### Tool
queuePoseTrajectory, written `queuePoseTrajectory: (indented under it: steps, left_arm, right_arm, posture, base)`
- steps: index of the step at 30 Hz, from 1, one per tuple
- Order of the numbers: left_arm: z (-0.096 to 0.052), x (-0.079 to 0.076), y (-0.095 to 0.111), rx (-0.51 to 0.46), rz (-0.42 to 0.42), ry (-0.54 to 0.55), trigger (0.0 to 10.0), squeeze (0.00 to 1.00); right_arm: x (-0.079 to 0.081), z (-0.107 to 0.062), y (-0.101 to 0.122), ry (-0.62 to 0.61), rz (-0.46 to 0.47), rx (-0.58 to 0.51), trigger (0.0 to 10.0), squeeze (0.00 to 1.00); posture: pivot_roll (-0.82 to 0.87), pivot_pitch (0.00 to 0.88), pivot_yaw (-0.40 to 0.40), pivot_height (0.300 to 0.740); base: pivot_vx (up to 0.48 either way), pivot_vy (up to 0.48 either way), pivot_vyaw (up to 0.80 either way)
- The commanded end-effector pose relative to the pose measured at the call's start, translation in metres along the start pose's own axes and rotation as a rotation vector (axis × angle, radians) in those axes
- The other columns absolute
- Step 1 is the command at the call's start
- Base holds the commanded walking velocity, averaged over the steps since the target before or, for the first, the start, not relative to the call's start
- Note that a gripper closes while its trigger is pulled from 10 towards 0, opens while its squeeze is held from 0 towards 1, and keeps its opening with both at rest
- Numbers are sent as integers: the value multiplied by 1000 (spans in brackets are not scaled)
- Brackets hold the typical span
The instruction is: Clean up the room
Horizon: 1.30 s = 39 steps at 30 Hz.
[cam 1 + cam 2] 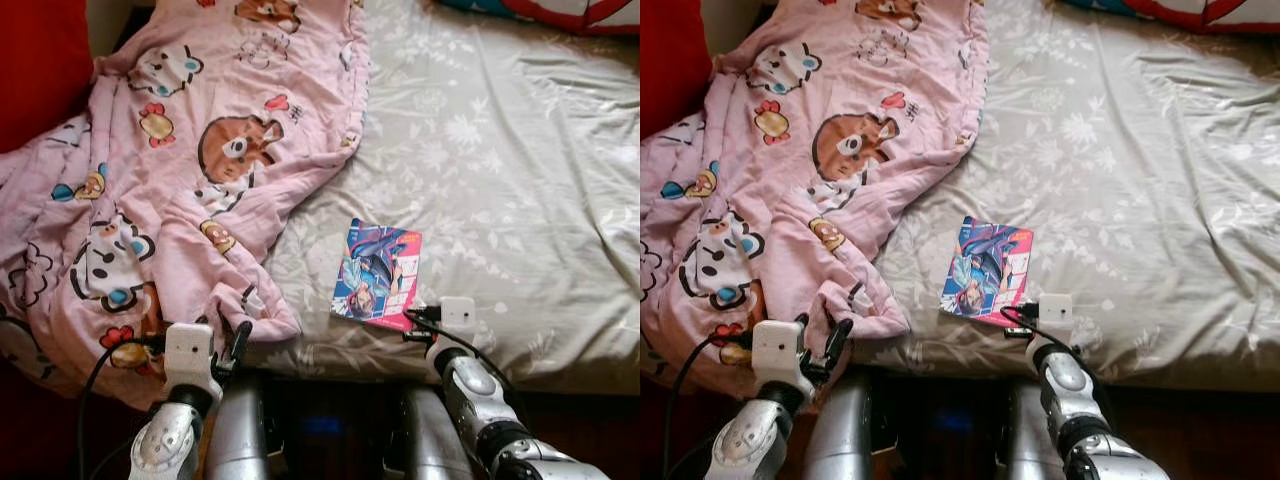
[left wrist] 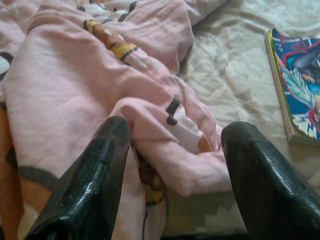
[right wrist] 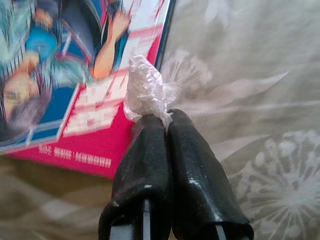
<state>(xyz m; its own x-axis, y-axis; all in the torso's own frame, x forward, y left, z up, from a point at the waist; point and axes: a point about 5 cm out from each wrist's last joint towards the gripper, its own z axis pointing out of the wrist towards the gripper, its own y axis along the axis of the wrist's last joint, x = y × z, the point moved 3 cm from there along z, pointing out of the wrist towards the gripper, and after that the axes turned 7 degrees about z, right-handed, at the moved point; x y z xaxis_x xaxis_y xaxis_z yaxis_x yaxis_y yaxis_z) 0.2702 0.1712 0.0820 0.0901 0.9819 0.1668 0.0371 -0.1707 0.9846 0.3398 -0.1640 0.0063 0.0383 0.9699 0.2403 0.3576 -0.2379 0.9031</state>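
A pink cartoon-print blanket (image 1: 180, 170) lies crumpled over the left half of the bed. My left gripper (image 2: 175, 132) is open at the bed's front edge, its two fingers on either side of a fold of that blanket (image 2: 165, 150). A colourful comic book (image 1: 378, 272) lies flat on the grey floral sheet (image 1: 520, 180) near the front edge. My right gripper (image 3: 162, 120) hovers at the book's near right corner, shut on a small crumpled white wad (image 3: 145, 90) that sticks out past its fingertips.
A red cushion (image 1: 40, 60) sits at the back left. A red, white and teal pillow (image 1: 560, 12) lies at the back right. The right half of the sheet is bare and wrinkled. Dark floor lies below the bed's front edge.
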Motion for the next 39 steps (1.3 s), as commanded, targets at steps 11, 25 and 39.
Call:
queuePoseTrajectory:
  steps: [11, 25, 39]
  left_arm:
    - [10, 6, -18, 31, -10, 43, 10000, 0]
    - [30, 13, -34, 61, -24, 59, 10000, 0]
    - [29, 8, -88, 290, -80, 42, 10000, 0]
  right_arm:
    - [-33, -30, 22, -79, 16, -314, 0, 0]
    - [-14, -29, 20, -15, 38, -302, 10000, 0]
    - [-30, -37, -38, -65, -11, -45, 10000, 0]
  posture:
    - [-35, 139, -48, 617]
    - [-46, 73, -36, 656]
    - [-37, 35, -40, 736]
  base:
    - [0, 0, 0]
    - [0, 0, 0]
    - [0, 0, 0]
